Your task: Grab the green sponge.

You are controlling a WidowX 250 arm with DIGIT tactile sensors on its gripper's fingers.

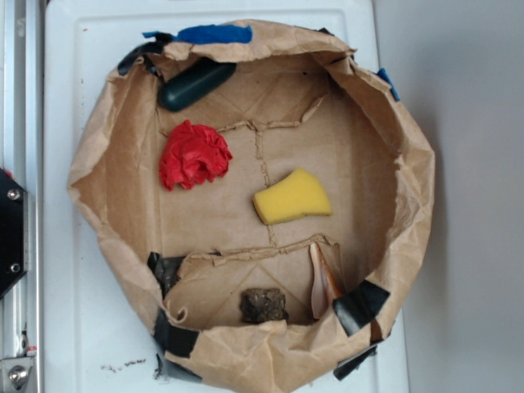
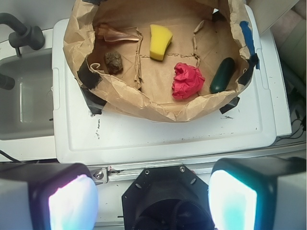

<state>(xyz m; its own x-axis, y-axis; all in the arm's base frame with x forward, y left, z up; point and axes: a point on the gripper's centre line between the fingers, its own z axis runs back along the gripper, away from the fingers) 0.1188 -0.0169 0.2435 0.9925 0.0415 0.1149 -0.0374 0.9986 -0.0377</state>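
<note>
White plastic, scuffed and lid-like, forms the work surface (image 1: 74, 270), and a grey sink (image 2: 26, 105) sits beside it in the wrist view. On that surface rests a brown paper bag (image 1: 409, 164), its walls rolled down and patched with black and blue tape so that it acts as a shallow, open-topped basin (presumably to keep loose items from sliding off).

Inside, largest first: a crumpled red cloth (image 1: 193, 155) near the middle; a yellow sponge (image 1: 292, 197) just beside the centre seam; the green sponge (image 1: 196, 84), dark and oblong, lying against the bag's wall by the blue tape; a thin tan shell-like piece (image 1: 322, 282); and a small brown lump (image 1: 263, 304).

The gripper (image 2: 152, 201) hangs well apart from the bag, outside its rim, with its fingers spread wide and nothing between them. Judging from this, the reach towards the green sponge has not begun; the raised paper wall near it may crowd the approach.
</note>
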